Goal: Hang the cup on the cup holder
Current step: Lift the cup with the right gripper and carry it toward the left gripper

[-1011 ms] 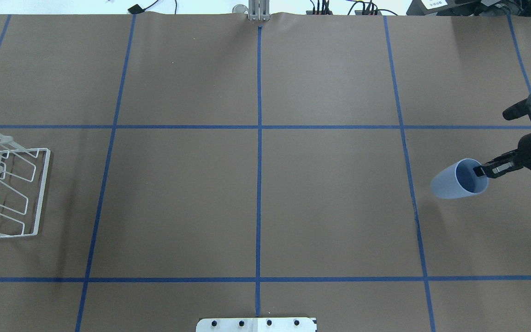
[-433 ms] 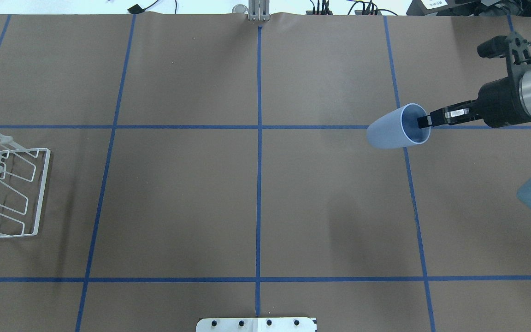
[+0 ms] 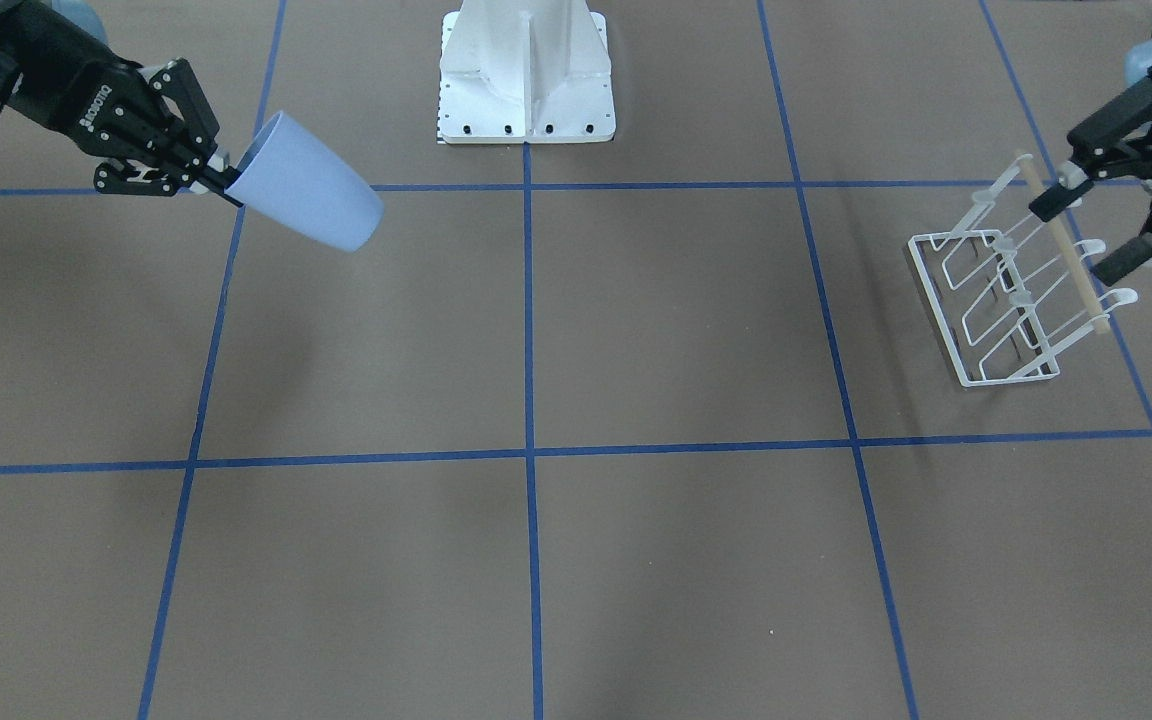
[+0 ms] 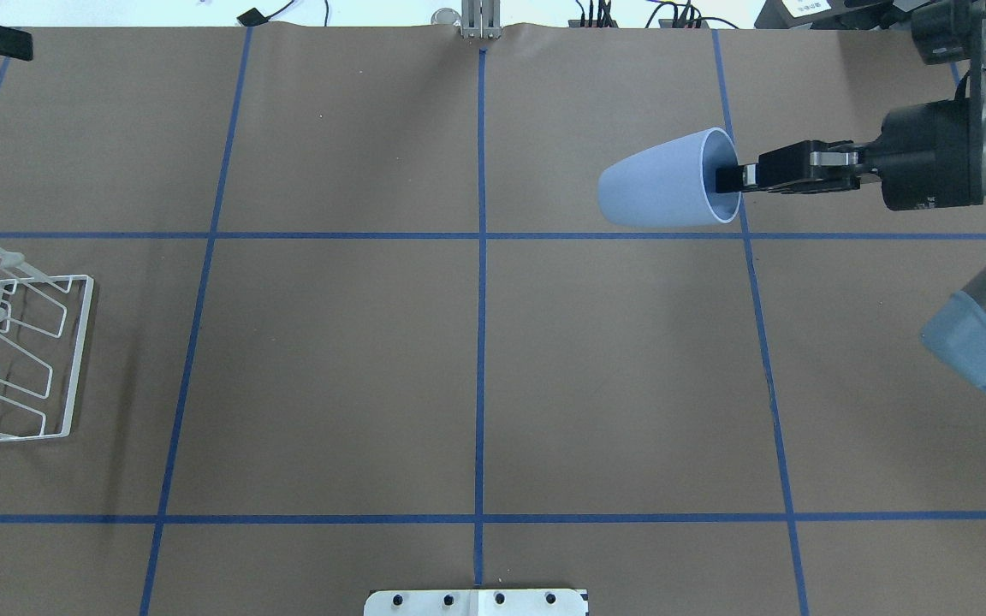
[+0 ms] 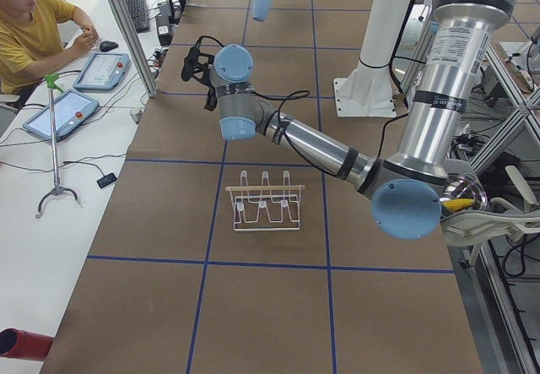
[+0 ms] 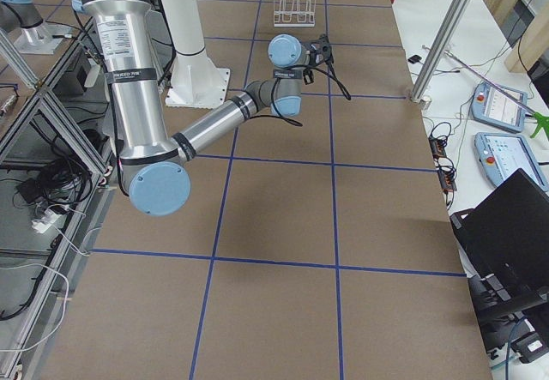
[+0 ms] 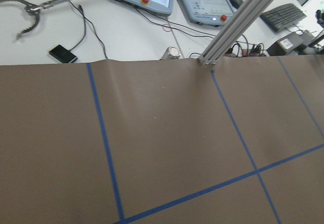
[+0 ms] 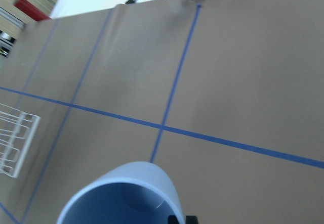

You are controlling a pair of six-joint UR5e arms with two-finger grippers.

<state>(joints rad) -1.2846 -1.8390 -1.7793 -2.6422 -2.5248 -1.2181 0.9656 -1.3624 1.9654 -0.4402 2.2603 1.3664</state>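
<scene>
My right gripper is shut on the rim of the light-blue cup, one finger inside and one outside. The cup is tilted in the air, base pointing down toward the table's left. It also shows in the front view and at the bottom of the right wrist view. The white wire cup holder stands on the table's left part, its wooden rod on top. My left gripper is open and empty, raised high above the table near the holder.
The robot's white base plate sits at the near middle edge. A metal post stands at the far edge. Blue tape lines grid the brown table. An operator with tablets sits beyond the far edge.
My right gripper has lifted the cup and carried it leftward and farther from the robot. A part of the left arm has come into the overhead view's top left corner.
</scene>
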